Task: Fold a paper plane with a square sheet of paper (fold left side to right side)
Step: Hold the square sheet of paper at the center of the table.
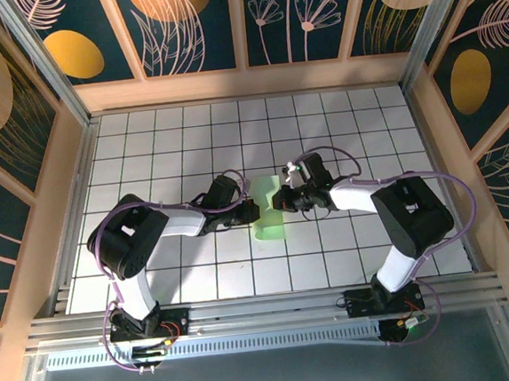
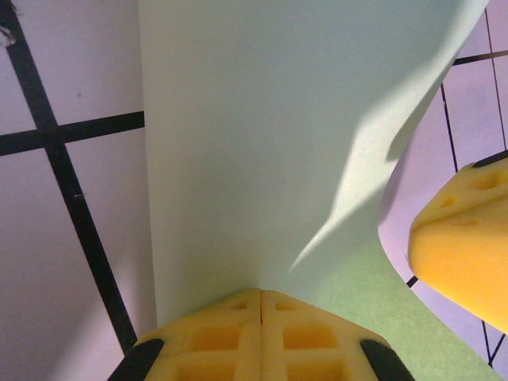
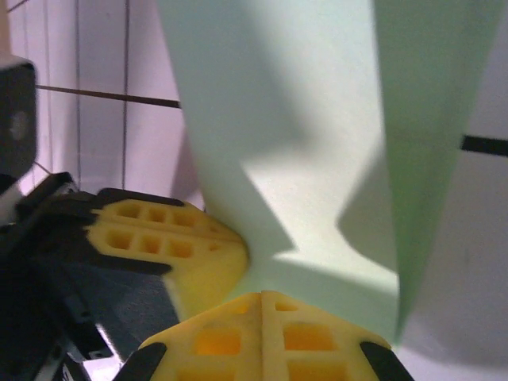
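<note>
The pale green square sheet of paper (image 1: 269,218) is held between both grippers at the middle of the grid table, bent and partly doubled over itself. My left gripper (image 1: 253,210) is shut on its left edge; in the left wrist view the yellow fingertips (image 2: 261,295) meet on top of the sheet (image 2: 262,135). My right gripper (image 1: 284,201) is shut on the sheet's right part; in the right wrist view its jaws (image 3: 263,297) are pressed together over the creased paper (image 3: 317,119). The two grippers nearly touch.
The white grid-tiled table (image 1: 169,135) is boxed in by wooden walls (image 1: 245,82) at the back and sides. An aluminium rail (image 1: 265,310) runs along the near edge by the arm bases. The other arm's yellow finger (image 2: 464,238) crowds each wrist view.
</note>
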### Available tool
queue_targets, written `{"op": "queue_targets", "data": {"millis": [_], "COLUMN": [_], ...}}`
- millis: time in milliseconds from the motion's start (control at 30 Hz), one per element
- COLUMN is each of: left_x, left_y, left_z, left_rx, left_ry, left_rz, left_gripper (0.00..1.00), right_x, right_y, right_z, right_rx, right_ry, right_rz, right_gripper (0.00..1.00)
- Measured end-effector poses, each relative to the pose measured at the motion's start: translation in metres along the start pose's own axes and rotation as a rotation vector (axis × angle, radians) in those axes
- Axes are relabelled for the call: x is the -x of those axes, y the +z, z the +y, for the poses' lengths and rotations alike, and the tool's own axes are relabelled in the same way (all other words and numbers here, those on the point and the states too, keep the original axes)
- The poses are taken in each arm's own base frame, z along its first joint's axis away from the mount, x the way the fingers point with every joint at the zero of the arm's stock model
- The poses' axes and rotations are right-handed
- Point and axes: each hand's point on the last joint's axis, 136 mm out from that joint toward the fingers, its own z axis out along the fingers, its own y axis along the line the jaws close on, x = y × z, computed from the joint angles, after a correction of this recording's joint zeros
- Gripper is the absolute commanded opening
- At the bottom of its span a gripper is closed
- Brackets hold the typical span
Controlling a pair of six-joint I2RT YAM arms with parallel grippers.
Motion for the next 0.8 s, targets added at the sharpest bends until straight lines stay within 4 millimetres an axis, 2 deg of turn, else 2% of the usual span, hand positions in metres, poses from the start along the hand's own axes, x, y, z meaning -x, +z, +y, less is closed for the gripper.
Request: {"op": "queue_targets", "data": {"millis": [133, 300, 467, 800], "left_x": [0.000, -0.001, -0.001, -0.002], "left_y": [0.000, 0.000, 0.000, 0.000], "left_z": [0.000, -0.001, -0.001, -0.001], "left_rx": [0.000, -0.001, -0.002, -0.003], "left_ry": [0.001, 0.002, 0.003, 0.003], "left_rz": [0.001, 0.002, 0.002, 0.001], "left_gripper": [0.00, 0.00, 0.00, 0.00], "right_x": [0.009, 0.017, 0.013, 0.008], "right_y": [0.005, 0.022, 0.038, 0.047], "right_z": [0.009, 0.008, 0.006, -0.007], "right_rx": [0.032, 0.042, 0.039, 0.002], "right_ry": [-0.004, -0.004, -0.004, 0.012], "right_rz": [-0.012, -0.003, 0.029, 0.051], "right_gripper": [0.00, 0.00, 0.00, 0.00]}}
